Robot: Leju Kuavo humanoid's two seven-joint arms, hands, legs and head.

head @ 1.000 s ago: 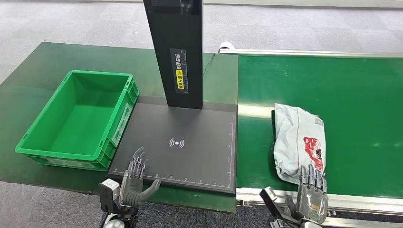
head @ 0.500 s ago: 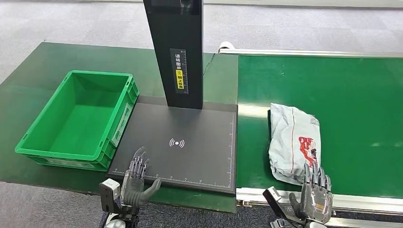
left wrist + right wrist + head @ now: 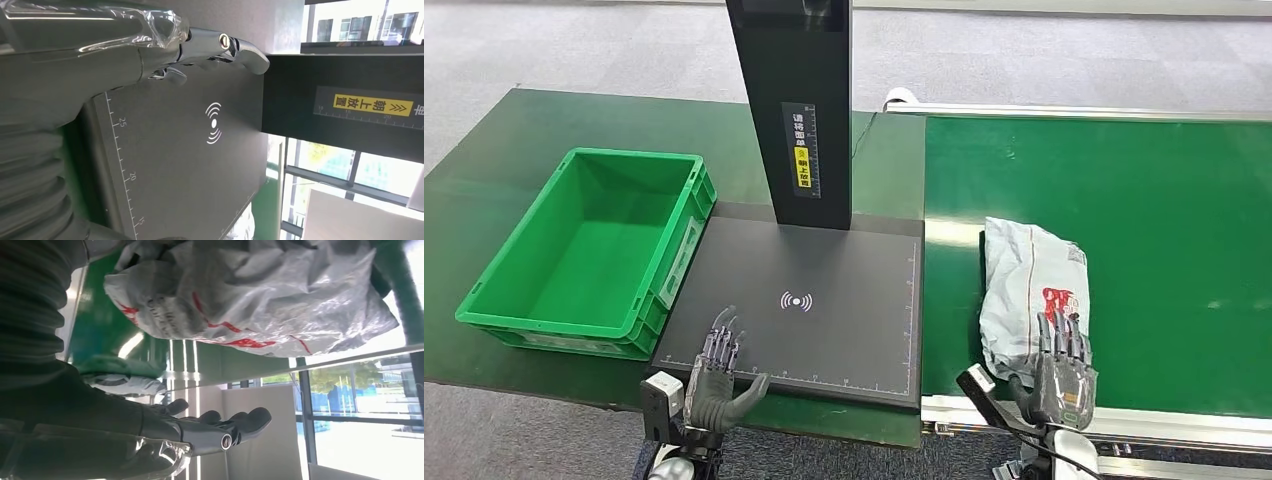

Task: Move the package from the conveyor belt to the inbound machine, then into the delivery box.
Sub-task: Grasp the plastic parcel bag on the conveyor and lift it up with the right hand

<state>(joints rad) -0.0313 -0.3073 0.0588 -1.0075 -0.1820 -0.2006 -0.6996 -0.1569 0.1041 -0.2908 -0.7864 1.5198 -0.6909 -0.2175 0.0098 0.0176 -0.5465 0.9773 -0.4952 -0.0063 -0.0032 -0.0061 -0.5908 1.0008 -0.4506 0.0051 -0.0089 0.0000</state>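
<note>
1 white package (image 3: 1030,290) w/ red print lies on the green conveyor belt (image 3: 1164,200), near its left edge. right hand (image 3: 1060,370) at pkg's near end, fingers apart, holding nothing. left hand (image 3: 717,375) spread over 1 black inbound machine (image 3: 824,280) pad. 1 green delivery box (image 3: 584,250) left of it.

The yellow label (image 3: 372,105) on the black column (image 3: 340,105) read "朝上放置". The scanner plate's ruler (image 3: 121,165) showed 25, 20, 15.
</note>
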